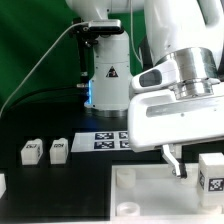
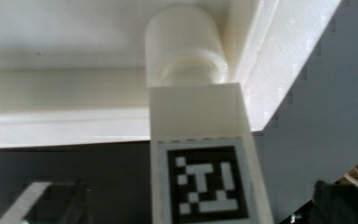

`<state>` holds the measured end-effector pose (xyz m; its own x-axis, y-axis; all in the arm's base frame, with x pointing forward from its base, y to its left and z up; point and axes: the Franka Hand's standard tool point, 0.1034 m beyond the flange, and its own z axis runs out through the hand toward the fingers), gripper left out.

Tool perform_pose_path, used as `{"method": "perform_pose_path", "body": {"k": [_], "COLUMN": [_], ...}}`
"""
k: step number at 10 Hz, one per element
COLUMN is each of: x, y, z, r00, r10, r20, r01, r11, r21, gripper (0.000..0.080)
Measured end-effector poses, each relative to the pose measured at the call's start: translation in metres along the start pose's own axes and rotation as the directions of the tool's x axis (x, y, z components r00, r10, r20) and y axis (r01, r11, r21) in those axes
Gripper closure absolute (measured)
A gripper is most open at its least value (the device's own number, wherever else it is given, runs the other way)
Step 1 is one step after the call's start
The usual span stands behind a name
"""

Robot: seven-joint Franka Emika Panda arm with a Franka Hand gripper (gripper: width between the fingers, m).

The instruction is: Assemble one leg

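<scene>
Low over the white top — arm bowed, gripper downward

No lettering is legible; a warning triangle marks the arm's base, a marker tag the leg.

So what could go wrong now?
The small white plastic leg, with its black-and-white tag, has its round tip at a corner of the big white tray-like top. The hand looks open and clear of it, so the leg might tilt or slip away. Closing off-centre could also knock it crooked.
</scene>
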<state>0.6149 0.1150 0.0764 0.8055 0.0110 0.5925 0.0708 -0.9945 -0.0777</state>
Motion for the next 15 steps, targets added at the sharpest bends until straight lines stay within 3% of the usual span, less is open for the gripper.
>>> {"method": "perform_pose_path", "body": {"k": [3, 7, 8, 9, 10, 12, 15], "x": [-0.014, -0.017, -0.005, 0.009, 0.001, 0.003, 0.008], "y": [-0.003, -0.004, -0.008, -0.005, -0.003, 0.002, 0.002], "z": [0.006, 0.008, -0.003, -0.018, -0.019, -0.022, -0.023], "r00": [0.997, 0.994, 0.984, 0.987, 0.964, 0.889, 0.708], "r10": [0.015, 0.018, 0.017, 0.018, 0.019, 0.026, 0.020], "r20": [0.071, 0.111, 0.176, 0.163, 0.265, 0.458, 0.706], "r01": [-0.015, -0.019, -0.021, -0.021, -0.027, -0.052, -0.080], "r11": [1.000, 1.000, 1.000, 1.000, 0.999, 0.998, 0.995], "r21": [0.005, 0.010, 0.023, 0.021, 0.028, 0.044, 0.052], "gripper": [0.0151, 0.0150, 0.0150, 0.0150, 0.0150, 0.0150, 0.0150]}}
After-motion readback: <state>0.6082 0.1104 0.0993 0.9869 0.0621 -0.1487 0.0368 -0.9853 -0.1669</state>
